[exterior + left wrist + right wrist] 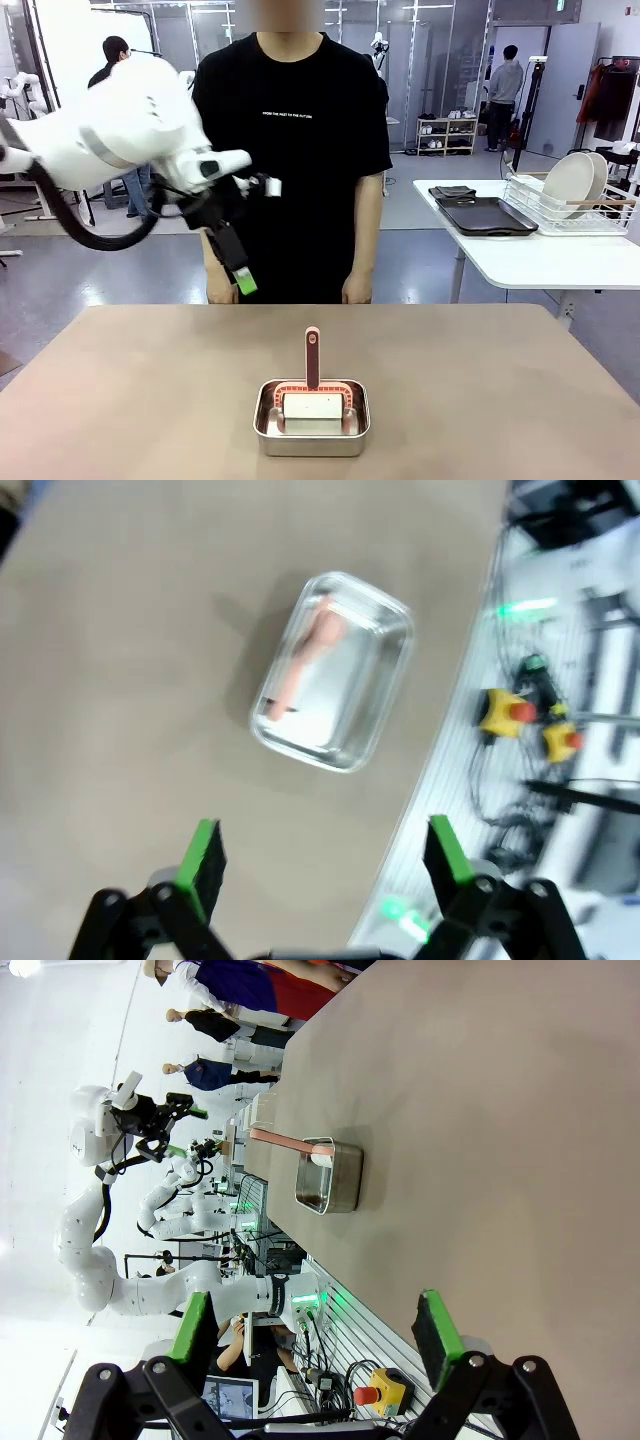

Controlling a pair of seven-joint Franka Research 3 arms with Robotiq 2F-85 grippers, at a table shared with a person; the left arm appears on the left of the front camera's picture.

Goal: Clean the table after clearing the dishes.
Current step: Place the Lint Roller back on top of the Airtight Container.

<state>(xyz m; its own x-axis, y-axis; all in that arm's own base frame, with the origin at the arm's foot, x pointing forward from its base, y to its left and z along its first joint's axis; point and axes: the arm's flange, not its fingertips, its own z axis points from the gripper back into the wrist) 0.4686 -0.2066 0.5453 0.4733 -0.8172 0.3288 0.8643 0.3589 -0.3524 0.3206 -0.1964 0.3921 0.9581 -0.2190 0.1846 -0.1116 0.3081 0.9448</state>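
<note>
The brownish table (120, 400) carries a small steel pan (312, 418) with a pink-handled cleaning tool (312, 355) and a white pad in it. My left gripper (243, 276) hangs high above the table's far left part, in front of the person, fingers pointing down. In the left wrist view this gripper (325, 858) is open and empty, with the pan (332, 670) well below it. My right gripper (313, 1325) is open too, off the table (480, 1110) edge, looking at the pan (330, 1175). White plates (572, 182) stand in a wire rack on a side table.
A person (290, 150) stands at the far edge, arms down. To the right, a white side table (530, 260) holds dark trays (487, 216) and the dish rack (565, 212). Beyond the near table edge lie cables and emergency-stop buttons (505, 712).
</note>
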